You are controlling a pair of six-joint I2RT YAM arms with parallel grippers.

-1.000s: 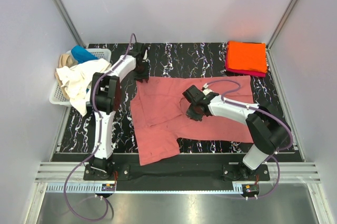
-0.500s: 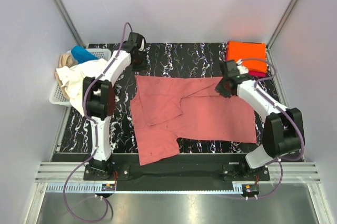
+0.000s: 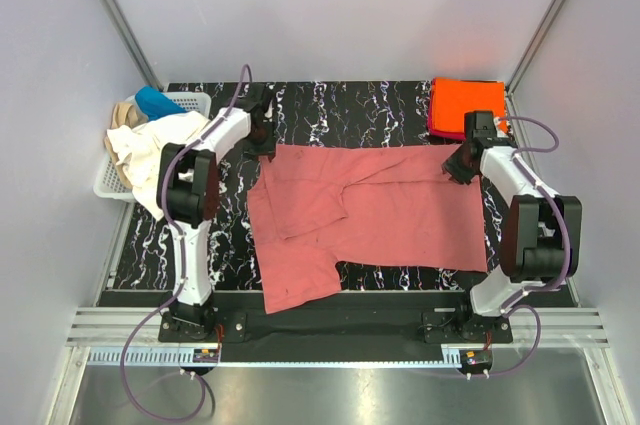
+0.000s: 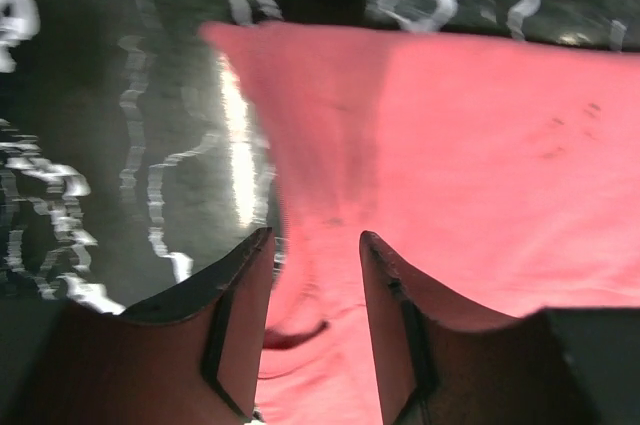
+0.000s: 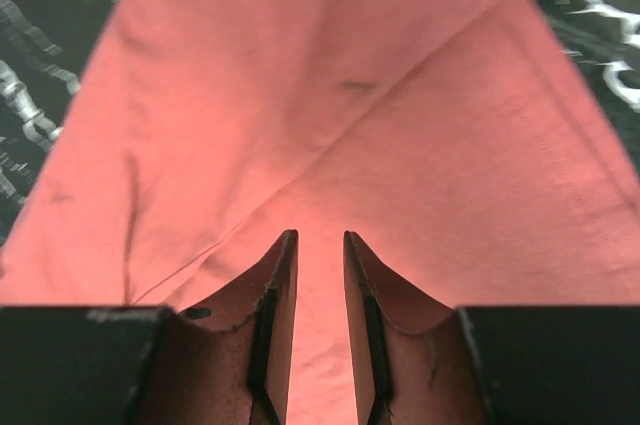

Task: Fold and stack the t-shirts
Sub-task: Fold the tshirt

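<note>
A dusty salmon-pink t-shirt (image 3: 390,215) lies spread on the black marbled table (image 3: 340,105). One sleeve points toward the near edge. My left gripper (image 3: 265,143) is at the shirt's far left corner. In the left wrist view its jaws (image 4: 315,237) stand open over the pink cloth (image 4: 480,145) at its edge. My right gripper (image 3: 458,167) is at the shirt's far right corner. Its jaws (image 5: 320,235) stand a little open above flat pink cloth (image 5: 300,95). A folded bright orange t-shirt (image 3: 468,105) lies on a magenta one (image 3: 436,129) at the far right.
A white lattice basket (image 3: 196,101) stands at the far left edge of the table. It holds a cream-white t-shirt (image 3: 150,150) spilling over its side, a blue one (image 3: 155,102) and a tan one (image 3: 123,113). Grey walls close in on both sides.
My right gripper swept from the shirt's middle out to its far right corner, and the far edge now lies flatter. The left gripper shifted slightly at the far left corner. Both jaws widened.
</note>
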